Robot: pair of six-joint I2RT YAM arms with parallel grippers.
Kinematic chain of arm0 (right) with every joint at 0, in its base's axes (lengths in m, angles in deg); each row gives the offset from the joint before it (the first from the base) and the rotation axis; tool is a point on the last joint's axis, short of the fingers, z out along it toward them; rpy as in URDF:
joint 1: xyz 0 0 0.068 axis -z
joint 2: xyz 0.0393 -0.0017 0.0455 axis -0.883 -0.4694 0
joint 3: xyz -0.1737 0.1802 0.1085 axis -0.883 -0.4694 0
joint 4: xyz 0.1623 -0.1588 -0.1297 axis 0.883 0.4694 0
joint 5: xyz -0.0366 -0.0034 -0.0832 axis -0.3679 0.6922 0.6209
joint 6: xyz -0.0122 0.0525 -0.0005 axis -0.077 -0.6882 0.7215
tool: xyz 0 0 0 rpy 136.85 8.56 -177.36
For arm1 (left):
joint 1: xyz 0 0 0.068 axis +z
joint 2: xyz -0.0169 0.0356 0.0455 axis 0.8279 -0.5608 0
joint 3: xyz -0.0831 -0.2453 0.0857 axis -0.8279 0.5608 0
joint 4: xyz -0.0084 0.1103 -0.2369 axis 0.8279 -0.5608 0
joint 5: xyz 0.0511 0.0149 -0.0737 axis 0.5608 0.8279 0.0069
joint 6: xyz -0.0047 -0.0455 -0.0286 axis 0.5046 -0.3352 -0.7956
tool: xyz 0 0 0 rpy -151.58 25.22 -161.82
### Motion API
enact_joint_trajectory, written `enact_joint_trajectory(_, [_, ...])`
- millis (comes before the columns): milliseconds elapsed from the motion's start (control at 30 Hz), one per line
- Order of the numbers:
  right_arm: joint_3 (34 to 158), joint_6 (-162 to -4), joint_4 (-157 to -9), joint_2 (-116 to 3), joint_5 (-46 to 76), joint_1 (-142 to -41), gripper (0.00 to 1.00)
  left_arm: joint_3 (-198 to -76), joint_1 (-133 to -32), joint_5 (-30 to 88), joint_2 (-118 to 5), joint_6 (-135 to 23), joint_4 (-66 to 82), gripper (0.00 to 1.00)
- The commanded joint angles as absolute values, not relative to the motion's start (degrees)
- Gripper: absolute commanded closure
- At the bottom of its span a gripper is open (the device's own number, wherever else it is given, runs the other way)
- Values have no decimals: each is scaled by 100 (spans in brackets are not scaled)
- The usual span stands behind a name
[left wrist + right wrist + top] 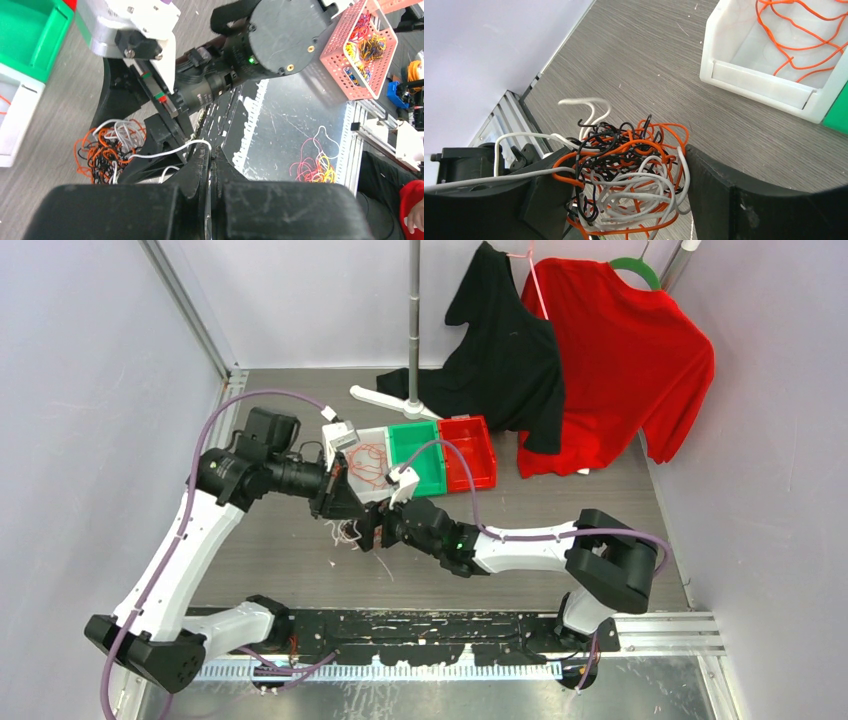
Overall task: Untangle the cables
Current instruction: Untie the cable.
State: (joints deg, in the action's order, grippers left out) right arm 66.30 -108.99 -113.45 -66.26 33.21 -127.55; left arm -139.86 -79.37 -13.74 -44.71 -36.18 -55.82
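Right wrist view: orange, black and white cables (624, 165) bunched in one tangle between wide-spread fingers of right gripper (631, 200), over grey table (649, 75), near white bin (764, 85). Left gripper (210, 160) clamped shut on single white strand (165, 152) leading from tangle.

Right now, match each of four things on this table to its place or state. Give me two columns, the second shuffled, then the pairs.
Things:
1. white bin
2. cable tangle
3. left fingers
4. red shirt

Places or states:
A. hangs from a green hanger
B. shut on a white cable
C. holds a loose orange cable
D. sits between the open right fingers

Pairs: 1-C, 2-D, 3-B, 4-A
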Motion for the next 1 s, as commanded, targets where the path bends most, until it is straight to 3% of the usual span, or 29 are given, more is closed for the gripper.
enact_joint_trajectory(0, [6559, -10941, -11965, -6679, 3502, -12715, 21, -14581, -7986, -1861, -4408, -3759, -5675, 100])
enact_joint_trajectory(667, [4398, -11429, -12515, -5988, 4059, -12679, 30, -17284, -7982, -673, -4545, -4251, -5319, 100])
enact_joint_trajectory(833, [4336, -11436, -12495, -5825, 4057, -12686, 34, -16754, -7980, -493, -4467, -3643, -5603, 100])
enact_joint_trajectory(900, [4422, -11398, -12291, -5706, 3970, -12685, 35, -15915, -7988, -354, -4376, -2992, -5930, 90])
enact_joint_trajectory(967, [4539, -11339, -12077, -5618, 3850, -12680, 35, -14979, -8001, -61, -4344, -2305, -6147, 71])
